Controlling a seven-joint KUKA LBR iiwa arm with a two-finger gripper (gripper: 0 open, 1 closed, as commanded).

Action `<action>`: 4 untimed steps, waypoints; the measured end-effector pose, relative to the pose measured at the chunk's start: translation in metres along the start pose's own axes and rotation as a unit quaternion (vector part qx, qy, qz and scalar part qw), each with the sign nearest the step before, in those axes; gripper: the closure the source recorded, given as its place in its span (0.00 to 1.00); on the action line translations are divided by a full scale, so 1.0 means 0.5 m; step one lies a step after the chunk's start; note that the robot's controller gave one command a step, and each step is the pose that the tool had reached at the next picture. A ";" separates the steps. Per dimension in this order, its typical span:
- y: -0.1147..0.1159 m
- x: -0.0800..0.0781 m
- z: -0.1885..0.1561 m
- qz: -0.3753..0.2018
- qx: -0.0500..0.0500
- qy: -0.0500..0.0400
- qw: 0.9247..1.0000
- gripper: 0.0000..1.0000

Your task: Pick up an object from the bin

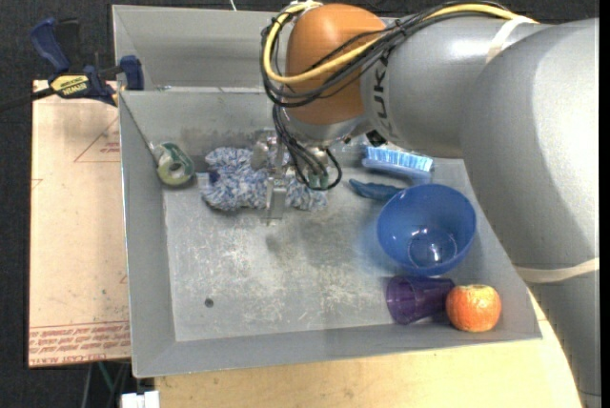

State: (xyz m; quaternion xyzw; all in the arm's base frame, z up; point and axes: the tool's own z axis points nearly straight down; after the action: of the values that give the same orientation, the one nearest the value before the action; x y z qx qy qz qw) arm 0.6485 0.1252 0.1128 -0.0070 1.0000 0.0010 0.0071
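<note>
Blue-and-white mottled cloth (236, 181), blue bowl (405, 223), purple cup (416, 299), orange fruit (474, 308)

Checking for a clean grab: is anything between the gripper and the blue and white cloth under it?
Nothing visible. The gripper sits over the crumpled blue and white cloth at the back middle of the bin. The tape roll lies left of it in the view, the blue brush and blue bowl right, all apart.
</note>
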 end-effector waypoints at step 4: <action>0.095 0.021 0.011 0.012 0.001 0.001 1.000 1.00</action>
State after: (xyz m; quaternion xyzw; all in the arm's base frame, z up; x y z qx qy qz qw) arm 0.6373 0.1728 0.1074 0.0049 1.0000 -0.0002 0.0064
